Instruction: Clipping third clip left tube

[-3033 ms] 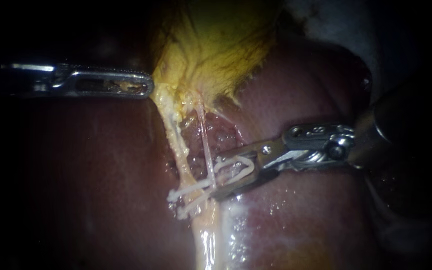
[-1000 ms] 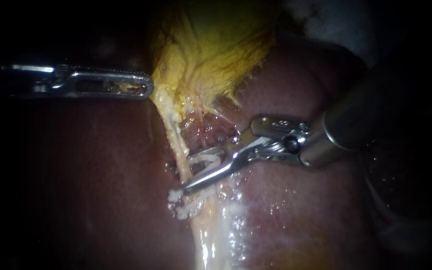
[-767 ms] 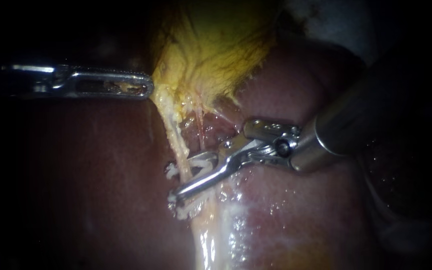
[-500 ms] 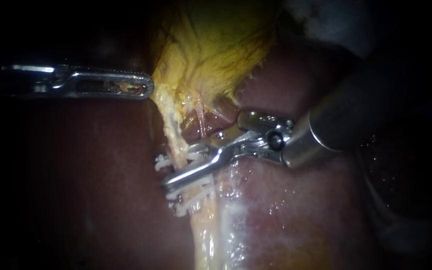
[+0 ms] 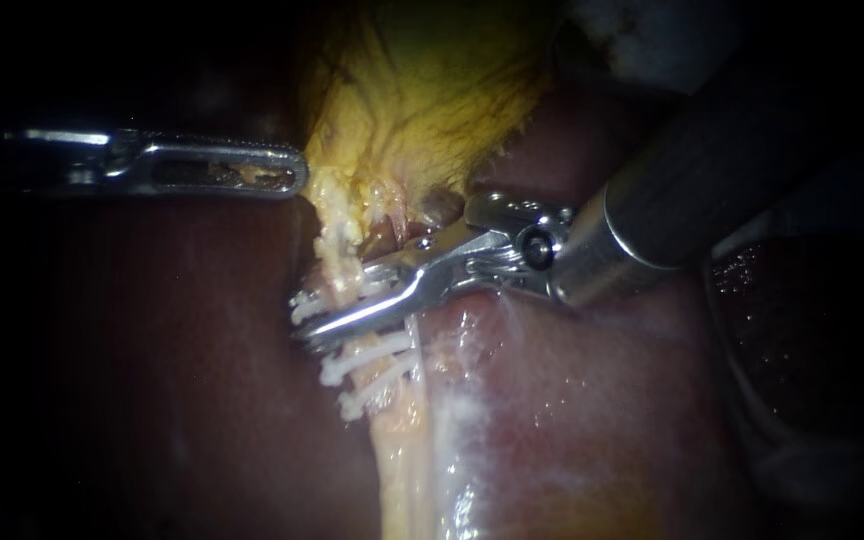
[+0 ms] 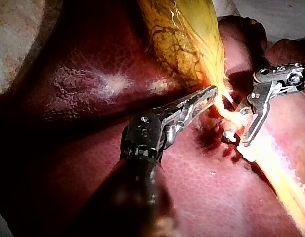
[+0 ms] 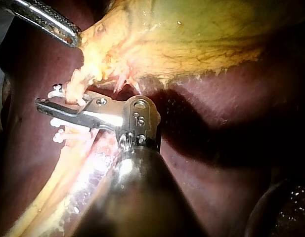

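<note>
Two clips (image 5: 367,352) sit on the left tube (image 5: 335,245) just under the right instrument (image 5: 317,318), whose jaws clamp the third clip (image 5: 302,302) around it; release remains, I judge. The left instrument (image 5: 287,175) has its jaws pinched on the gallbladder (image 5: 422,90).

The left instrument (image 5: 299,176) is slim bright steel with one long slot, on a black shaft. The right instrument (image 5: 305,320) has a polished hinge, round pivot screw and grey shaft.
</note>
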You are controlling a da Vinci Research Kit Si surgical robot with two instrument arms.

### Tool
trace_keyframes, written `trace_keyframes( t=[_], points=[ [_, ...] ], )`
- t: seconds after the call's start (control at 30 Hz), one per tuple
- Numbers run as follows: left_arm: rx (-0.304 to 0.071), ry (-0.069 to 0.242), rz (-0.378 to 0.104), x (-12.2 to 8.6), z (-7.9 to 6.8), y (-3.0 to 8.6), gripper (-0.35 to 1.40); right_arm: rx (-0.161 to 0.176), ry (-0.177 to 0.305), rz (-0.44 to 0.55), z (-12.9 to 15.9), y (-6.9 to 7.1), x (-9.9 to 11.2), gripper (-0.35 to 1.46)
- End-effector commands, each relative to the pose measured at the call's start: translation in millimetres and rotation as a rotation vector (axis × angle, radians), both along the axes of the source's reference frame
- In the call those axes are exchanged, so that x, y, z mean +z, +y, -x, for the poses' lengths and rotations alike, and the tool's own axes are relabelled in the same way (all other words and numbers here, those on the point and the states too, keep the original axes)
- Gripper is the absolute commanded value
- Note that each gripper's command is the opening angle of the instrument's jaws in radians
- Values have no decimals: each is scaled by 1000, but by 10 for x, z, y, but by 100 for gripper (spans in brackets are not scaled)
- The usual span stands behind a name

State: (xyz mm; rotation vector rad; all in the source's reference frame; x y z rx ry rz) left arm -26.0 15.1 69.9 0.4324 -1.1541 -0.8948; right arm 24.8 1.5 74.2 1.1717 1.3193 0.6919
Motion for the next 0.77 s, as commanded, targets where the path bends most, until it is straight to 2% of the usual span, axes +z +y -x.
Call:
trace_keyframes(
  t=[0.03,0.17,0.27,0.43,0.77],
  points=[
    [0,0,0,0,0,0,-35,-1,-1,-5,0,0,0,-8],
    [0,0,0,0,0,0,-35,0,-8,-22,0,0,1,-35],
    [0,0,0,0,0,0,-35,-1,-6,-28,2,-2,1,-35],
    [0,0,0,0,0,0,-35,-16,-33,-16,2,-3,2,-35],
    [0,0,0,0,0,0,-35,-17,-33,-15,3,-4,3,-35]
  ],
)
